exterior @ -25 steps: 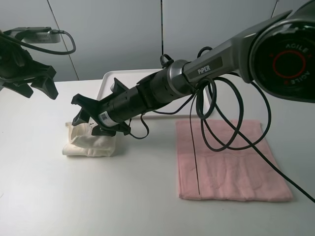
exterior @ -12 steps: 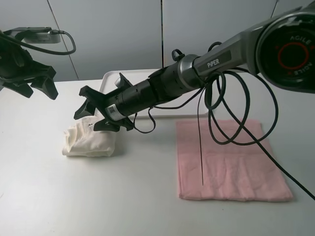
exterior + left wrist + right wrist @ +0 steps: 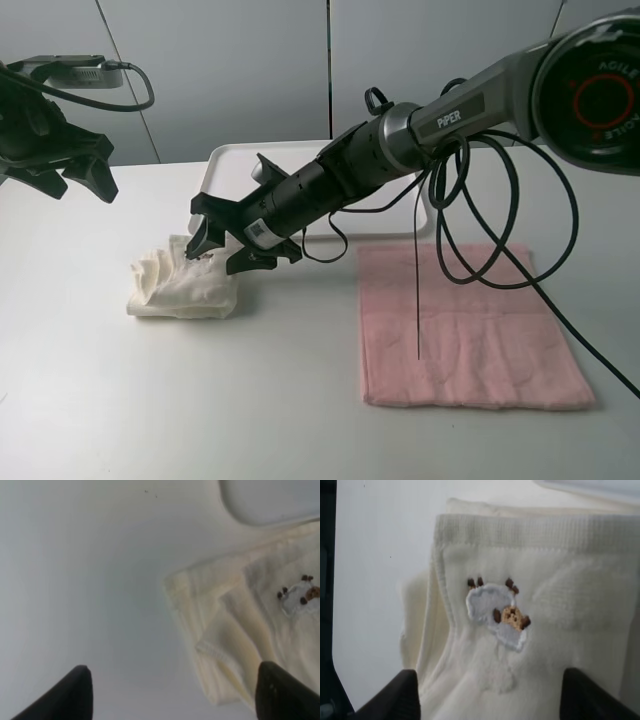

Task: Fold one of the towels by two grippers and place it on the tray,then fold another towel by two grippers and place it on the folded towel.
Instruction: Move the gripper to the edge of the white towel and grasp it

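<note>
White tabletop (image 3: 120, 400), cream towel (image 3: 180, 290), embroidered mark (image 3: 497, 617) clear only from wrists; left fingers (image 3: 70, 695) and right fingers (image 3: 395, 695) wide.

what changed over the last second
The right gripper drew back rightward over the cream towel to its right edge, jaws open and holding nothing. The towel looks slightly more slumped. The left gripper, pink towel and tray stayed put.

Cream towel (image 3: 175, 290) of soft looped terry cloth with a ribbed woven band and a smooth stitched patch (image 3: 497, 615), pink towel (image 3: 480, 330) of matt fuzzy terry, tray (image 3: 222, 160) of smooth white plastic, matt white table (image 3: 250, 400), matt black plastic right gripper (image 3: 212, 252), satin grey metal arm (image 3: 480, 95), glossy black cables (image 3: 417, 300)
</note>
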Controlling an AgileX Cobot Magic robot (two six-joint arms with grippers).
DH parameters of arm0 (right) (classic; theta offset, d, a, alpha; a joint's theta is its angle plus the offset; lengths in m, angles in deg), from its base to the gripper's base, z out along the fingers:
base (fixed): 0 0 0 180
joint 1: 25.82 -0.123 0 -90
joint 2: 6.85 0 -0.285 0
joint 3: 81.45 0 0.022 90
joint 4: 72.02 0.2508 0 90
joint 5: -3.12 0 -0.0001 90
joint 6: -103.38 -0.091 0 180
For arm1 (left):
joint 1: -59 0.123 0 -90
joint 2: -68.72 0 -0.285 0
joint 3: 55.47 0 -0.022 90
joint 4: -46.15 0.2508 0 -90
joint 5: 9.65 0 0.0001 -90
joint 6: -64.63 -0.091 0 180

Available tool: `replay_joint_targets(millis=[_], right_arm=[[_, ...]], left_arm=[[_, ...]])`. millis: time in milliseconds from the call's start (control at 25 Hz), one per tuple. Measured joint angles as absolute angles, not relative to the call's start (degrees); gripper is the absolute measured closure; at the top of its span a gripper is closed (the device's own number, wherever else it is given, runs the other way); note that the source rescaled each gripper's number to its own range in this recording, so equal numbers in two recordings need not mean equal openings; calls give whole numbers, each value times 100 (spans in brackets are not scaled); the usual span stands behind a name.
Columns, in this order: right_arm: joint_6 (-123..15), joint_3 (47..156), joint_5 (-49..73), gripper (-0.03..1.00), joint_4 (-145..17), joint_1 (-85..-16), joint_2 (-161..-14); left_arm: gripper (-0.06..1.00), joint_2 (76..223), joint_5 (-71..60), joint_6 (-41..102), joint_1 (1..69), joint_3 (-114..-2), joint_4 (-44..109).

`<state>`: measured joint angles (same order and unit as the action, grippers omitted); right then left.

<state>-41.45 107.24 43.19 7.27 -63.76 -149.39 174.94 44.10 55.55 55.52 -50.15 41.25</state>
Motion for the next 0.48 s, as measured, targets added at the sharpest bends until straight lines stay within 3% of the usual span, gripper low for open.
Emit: replay_joint_targets(millis=[480], right_arm=[[-4571, 10724, 4487, 32, 77, -5888, -14684]], left_arm=[[8, 17494, 4422, 5545, 5552, -5015, 4125]])
